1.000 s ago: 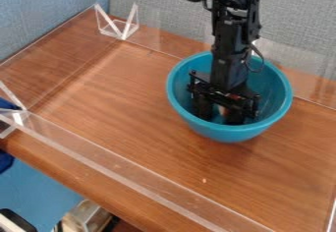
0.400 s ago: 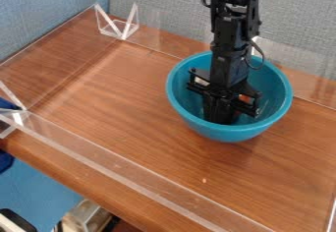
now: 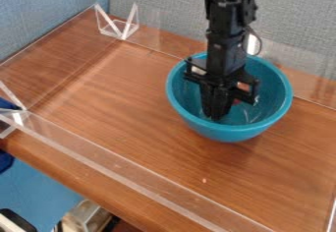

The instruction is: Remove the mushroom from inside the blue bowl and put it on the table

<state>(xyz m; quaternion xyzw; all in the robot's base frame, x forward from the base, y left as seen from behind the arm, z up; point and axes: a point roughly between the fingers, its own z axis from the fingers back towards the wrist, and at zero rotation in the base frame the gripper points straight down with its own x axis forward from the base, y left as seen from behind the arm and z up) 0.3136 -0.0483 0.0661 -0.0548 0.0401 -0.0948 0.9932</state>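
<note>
The blue bowl (image 3: pixel 195 126) stands on the table (image 3: pixel 105 88) to the right of the middle. My gripper (image 3: pixel 218 109) points straight down into the bowl, its dark fingers pressed together and shut, with the tips hanging inside the bowl above its floor. The mushroom does not show: the black fingers and the arm cover the middle of the bowl, so I cannot tell from this view whether anything sits between the tips.
Low clear acrylic walls (image 3: pixel 125 172) edge the table at the front, left and back. A clear triangular stand (image 3: pixel 118 25) sits in the far left corner. A blue and white object (image 3: pixel 8 110) pokes in at the left edge.
The fingers stood spread at the bowl's bottom a second ago. They have closed together, and the gripper has since risen a little inside the bowl.
</note>
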